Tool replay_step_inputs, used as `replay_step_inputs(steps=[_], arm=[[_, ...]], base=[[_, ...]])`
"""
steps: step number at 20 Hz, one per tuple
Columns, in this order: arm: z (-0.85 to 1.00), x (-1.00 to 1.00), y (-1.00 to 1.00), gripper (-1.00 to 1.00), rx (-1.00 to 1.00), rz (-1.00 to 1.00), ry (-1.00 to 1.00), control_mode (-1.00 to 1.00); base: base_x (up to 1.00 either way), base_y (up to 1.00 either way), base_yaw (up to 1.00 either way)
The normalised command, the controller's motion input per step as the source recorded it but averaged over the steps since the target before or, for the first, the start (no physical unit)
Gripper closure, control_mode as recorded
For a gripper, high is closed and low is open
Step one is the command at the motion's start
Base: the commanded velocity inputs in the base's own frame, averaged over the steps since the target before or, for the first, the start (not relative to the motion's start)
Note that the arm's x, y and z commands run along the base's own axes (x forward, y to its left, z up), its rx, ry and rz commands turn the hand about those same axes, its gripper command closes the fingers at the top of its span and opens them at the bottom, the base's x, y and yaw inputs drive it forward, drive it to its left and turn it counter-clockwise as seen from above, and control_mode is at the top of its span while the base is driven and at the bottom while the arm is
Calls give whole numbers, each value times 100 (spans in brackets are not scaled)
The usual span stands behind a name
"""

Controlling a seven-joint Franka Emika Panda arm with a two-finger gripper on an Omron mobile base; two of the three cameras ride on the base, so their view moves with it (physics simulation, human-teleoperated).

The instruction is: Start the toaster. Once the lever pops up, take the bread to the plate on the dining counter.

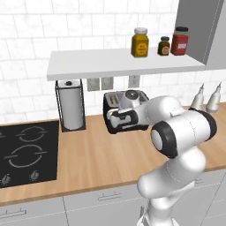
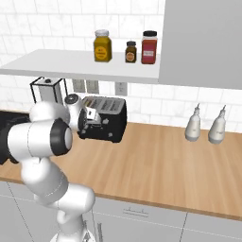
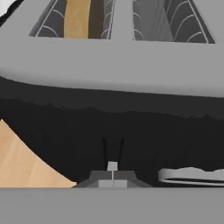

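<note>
Hand view looks straight down the front of the toaster (image 3: 109,118), with its pale slotted top across the upper half and the bread (image 3: 78,18) standing tan in the left-hand slot, well sunk between the wire guides. At the bottom, the claw (image 3: 112,168) has its two dark tips pressed together with nothing between them, sitting right against the black front face beside a pale lever-like tab (image 3: 190,175). Whether the tips actually touch the tab cannot be told from this angle.

In the left base view the toaster (image 1: 126,112) stands at the back edge of the wooden table (image 1: 101,159), against the tiled wall, between the paper towel holder (image 1: 70,106) and the two pale bottles (image 1: 206,98) further along the same edge. The arm reaches forward and its claw (image 1: 115,118) is at the toaster's front.

The right base view shows the same: the claw (image 2: 90,116) at the front end of the toaster (image 2: 106,118), under the white shelf (image 2: 80,64) with its jars.

The step in hand appears to be the first one, starting the toaster by pushing its lever down. The next move probably calls for a firm downward press, then backing off to wait for the lever to rise before the slice is lifted out.
</note>
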Motion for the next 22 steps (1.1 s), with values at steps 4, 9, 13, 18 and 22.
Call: replay_step_inputs(steps=[4, 9, 13, 18, 22], arm=[[23, -21, 0, 100, 0, 0, 0, -100], [36, -15, -1, 100, 0, 0, 0, -100], [31, -23, -1, 100, 0, 0, 0, -100], [29, -37, -4, 100, -1, 0, 0, -100], [29, -41, -7, 100, -2, 0, 0, -100]], base=[[0, 0, 0], [0, 0, 0], [0, 0, 0], [0, 0, 0], [0, 0, 0]])
